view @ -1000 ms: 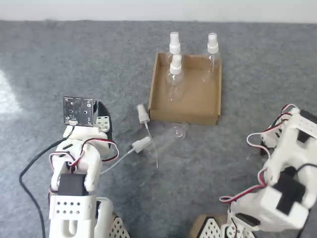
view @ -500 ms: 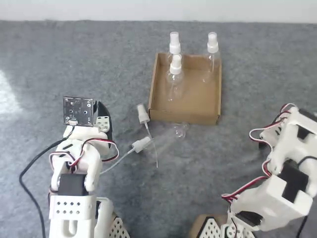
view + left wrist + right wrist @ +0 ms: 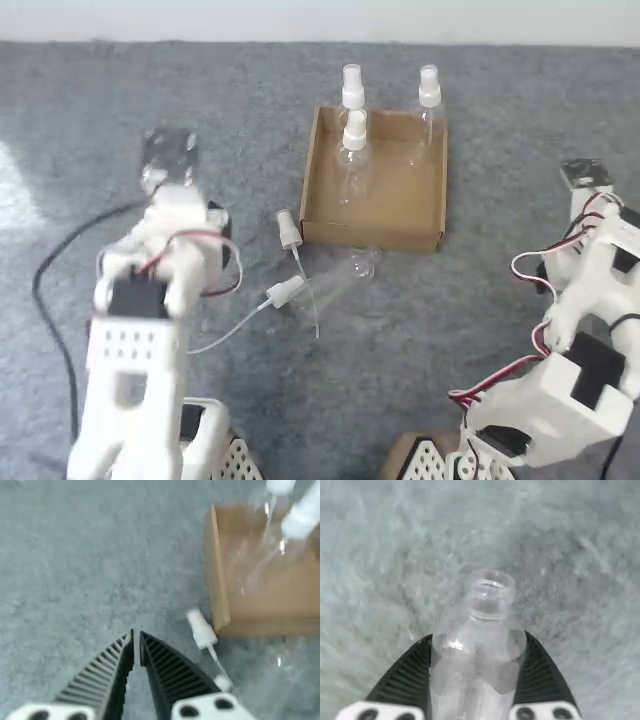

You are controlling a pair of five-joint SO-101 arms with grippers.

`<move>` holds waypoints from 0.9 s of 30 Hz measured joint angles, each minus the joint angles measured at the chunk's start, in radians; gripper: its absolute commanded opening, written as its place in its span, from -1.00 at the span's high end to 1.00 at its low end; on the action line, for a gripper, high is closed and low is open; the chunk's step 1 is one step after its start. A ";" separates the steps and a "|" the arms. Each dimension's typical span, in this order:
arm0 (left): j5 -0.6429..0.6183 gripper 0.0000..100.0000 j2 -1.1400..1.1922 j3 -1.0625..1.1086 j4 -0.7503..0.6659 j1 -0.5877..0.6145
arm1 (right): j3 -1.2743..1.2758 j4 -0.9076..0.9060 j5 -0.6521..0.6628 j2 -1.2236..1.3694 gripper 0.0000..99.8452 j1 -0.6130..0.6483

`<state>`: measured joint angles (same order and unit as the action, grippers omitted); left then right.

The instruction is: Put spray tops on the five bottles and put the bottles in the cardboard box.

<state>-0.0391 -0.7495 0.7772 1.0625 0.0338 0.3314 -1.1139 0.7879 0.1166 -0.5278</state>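
Left wrist view shows the left gripper (image 3: 136,634), fingers together, over grey carpet (image 3: 75,555), then loose spray tops (image 3: 288,229) just beside the cardboard box (image 3: 370,238) holding capped bottles (image 3: 353,150), and the right wrist view shows the right gripper (image 3: 477,640) clamped on an uncapped bottle (image 3: 487,610).

Left gripper (image 3: 165,250) now tilted differently, in about the same place; right arm (image 3: 590,290) with its bottle (image 3: 480,640) farther out.
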 measured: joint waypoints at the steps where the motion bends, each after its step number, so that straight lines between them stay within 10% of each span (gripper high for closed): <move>1: 0.000 0.97 0.064 -0.040 0.009 -0.014 | 0.000 0.000 0.072 0.000 0.98 0.000; 6: -0.002 0.97 0.330 -0.180 0.014 -0.064 | 0.005 0.057 0.295 0.000 0.98 0.000; 27: -0.262 0.54 0.941 -0.528 0.060 -0.137 | 0.153 0.216 0.244 0.000 0.98 -0.080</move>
<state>-0.3015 0.1910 0.2493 1.1224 -0.1028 0.4849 -0.8976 1.0319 0.1166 -0.6076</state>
